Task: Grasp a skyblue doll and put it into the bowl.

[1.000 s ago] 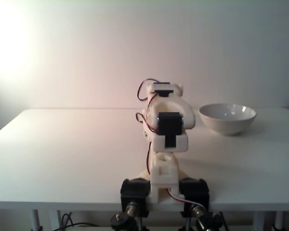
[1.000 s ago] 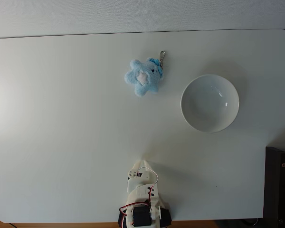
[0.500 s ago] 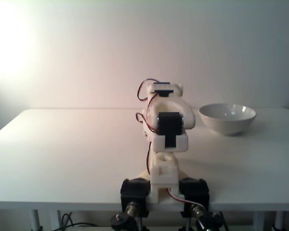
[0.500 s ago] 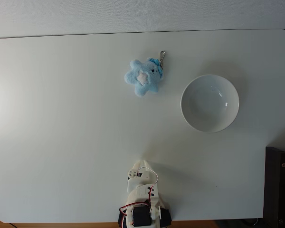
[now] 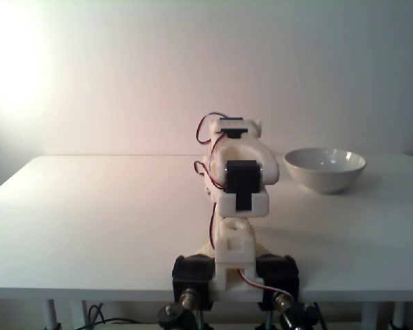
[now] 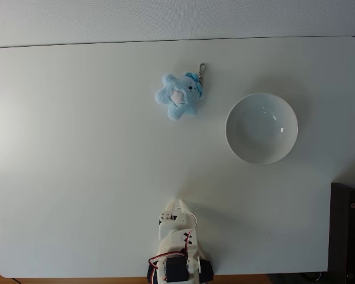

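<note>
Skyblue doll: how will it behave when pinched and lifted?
The skyblue doll looks like fuzzy plush, so it will probably squash under the fingers and weigh little. Its lobed star shape may flop. The metal clasp at its upper right would likely dangle and swing.

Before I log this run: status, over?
Tool folded near the arm base, holding nothing, jaws shut. Pale sky-blue plush doll on the table, left of the glossy white round bowl from above. Nothing between them.

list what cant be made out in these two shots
- Skyblue doll: hidden behind the arm in the front fixed view.
- Tool: hidden by the arm from the front.
- Keychain clasp: too small for detail.
</note>
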{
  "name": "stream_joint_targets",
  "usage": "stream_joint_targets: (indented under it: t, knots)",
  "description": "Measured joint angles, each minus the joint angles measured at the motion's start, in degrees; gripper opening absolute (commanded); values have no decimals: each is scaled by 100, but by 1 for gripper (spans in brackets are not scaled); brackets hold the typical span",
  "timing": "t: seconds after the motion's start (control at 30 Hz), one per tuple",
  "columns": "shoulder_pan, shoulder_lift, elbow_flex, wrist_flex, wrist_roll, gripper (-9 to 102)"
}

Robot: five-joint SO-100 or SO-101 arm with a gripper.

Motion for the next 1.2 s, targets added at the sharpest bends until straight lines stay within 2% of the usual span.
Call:
stream_joint_targets:
  t: [0.47,1.2]
  knots:
    - [0,0,-44,0,0,1]
    - [0,-9,-1494,0,0,2]
